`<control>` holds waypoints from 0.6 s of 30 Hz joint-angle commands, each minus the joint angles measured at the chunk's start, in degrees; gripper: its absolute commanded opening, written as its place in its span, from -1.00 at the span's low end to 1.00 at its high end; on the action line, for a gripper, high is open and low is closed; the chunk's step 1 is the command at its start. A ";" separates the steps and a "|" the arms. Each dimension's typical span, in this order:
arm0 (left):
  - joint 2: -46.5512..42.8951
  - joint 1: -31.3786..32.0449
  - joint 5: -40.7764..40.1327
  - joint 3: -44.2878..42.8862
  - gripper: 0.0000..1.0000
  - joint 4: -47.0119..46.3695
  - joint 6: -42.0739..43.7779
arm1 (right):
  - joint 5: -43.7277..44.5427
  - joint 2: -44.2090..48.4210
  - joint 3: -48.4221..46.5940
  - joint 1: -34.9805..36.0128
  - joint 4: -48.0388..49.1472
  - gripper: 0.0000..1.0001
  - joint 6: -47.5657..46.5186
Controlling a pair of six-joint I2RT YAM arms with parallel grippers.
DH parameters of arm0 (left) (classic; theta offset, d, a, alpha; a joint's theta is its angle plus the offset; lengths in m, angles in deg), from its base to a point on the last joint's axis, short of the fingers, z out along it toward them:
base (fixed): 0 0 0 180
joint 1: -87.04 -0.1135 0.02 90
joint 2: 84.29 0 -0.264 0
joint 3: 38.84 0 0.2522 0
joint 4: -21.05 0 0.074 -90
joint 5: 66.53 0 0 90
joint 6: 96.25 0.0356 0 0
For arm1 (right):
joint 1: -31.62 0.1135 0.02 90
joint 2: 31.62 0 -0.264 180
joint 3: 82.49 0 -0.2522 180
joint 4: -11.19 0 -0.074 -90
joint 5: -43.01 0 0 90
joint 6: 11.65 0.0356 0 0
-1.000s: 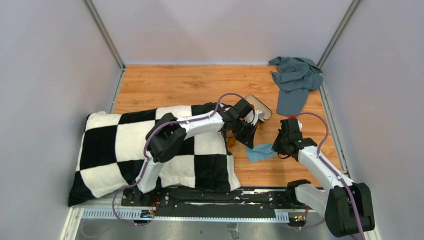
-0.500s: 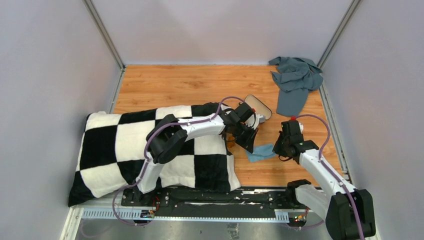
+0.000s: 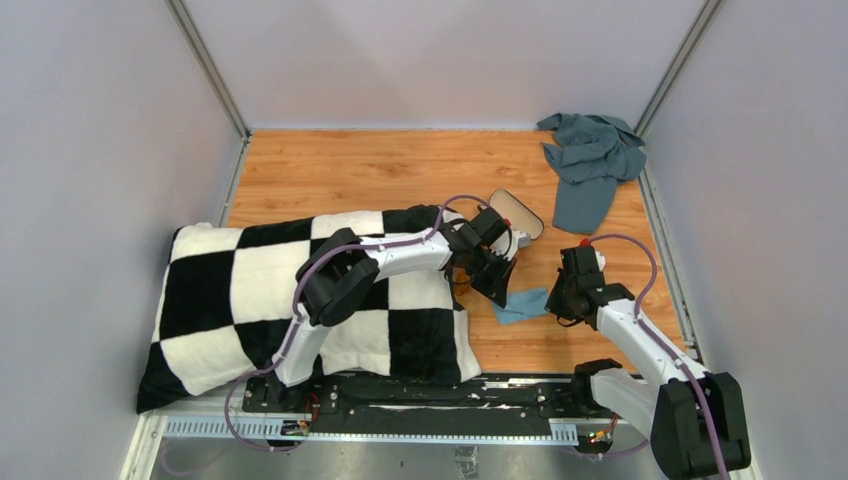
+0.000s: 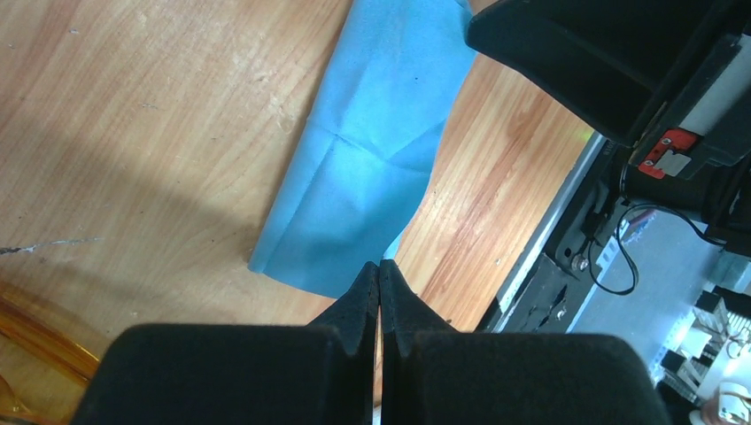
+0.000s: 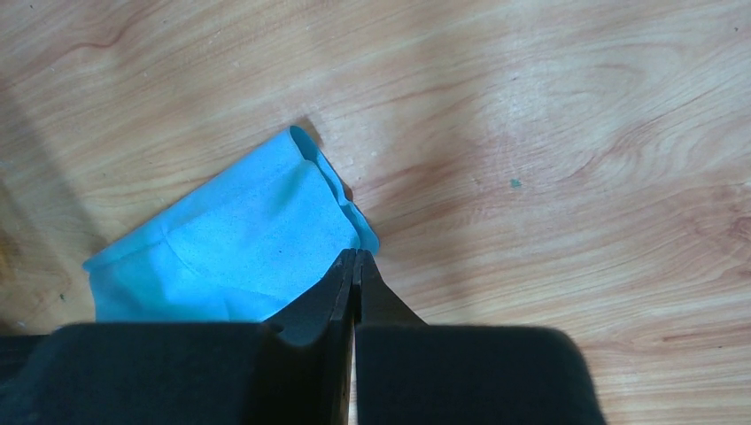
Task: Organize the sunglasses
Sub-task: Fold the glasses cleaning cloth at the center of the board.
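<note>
1. Left gripper (image 4: 379, 270): closed, pads flat against each other, nothing pinched between them, poised over the wooden table (image 4: 133, 106).
2. Just ahead of those tips: light-blue cloth (image 4: 372, 150), lying flat on the wood, its near edge almost beneath them.
3. Behind the tips, beside the base of the left finger: sunglasses (image 4: 31, 350), seen only as an amber sliver at the lower left corner of the left wrist view. Outside the grip, back toward the wrist rather than ahead of it. Touching the finger or not, impossible to tell.
4. Across the cloth from the left gripper: right gripper (image 5: 355, 258), likewise closed, fingers pressed together. Tips at the cloth's curled corner, the rest of the cloth spreading off to their left. Edge caught or merely under them, impossible to tell.
5. Beyond the left wrist, farther from the arm bases: black case (image 3: 525, 218), open, beige lining upward, apart from the sunglasses.
6. Under the left forearm and off to its left: black-and-white checkered blanket (image 3: 250, 290).
7. Farthest out, at the table's back right corner: crumpled grey rag (image 3: 592, 160), well apart from both grippers.
</note>
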 commanded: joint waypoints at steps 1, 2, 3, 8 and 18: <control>1.75 0.65 0.39 0.49 -1.00 -0.88 -0.30 | 2.06 -0.19 0.61 -0.90 0.08 -1.00 0.74; 1.89 0.67 0.37 0.53 -1.00 -0.90 -0.33 | 2.24 -0.26 0.58 -0.90 0.08 -1.00 0.74; 2.01 0.65 0.41 0.60 -1.00 -1.04 -0.45 | 2.44 -0.35 0.52 -0.90 0.18 -1.00 0.66; 2.04 0.94 0.01 0.79 -1.00 -1.25 -0.67 | 2.37 -0.96 0.38 -0.90 0.75 -1.00 0.91; 1.74 1.19 0.58 1.21 -1.00 -2.00 -1.27 | 2.88 -1.33 -0.18 -0.90 1.29 -1.00 1.17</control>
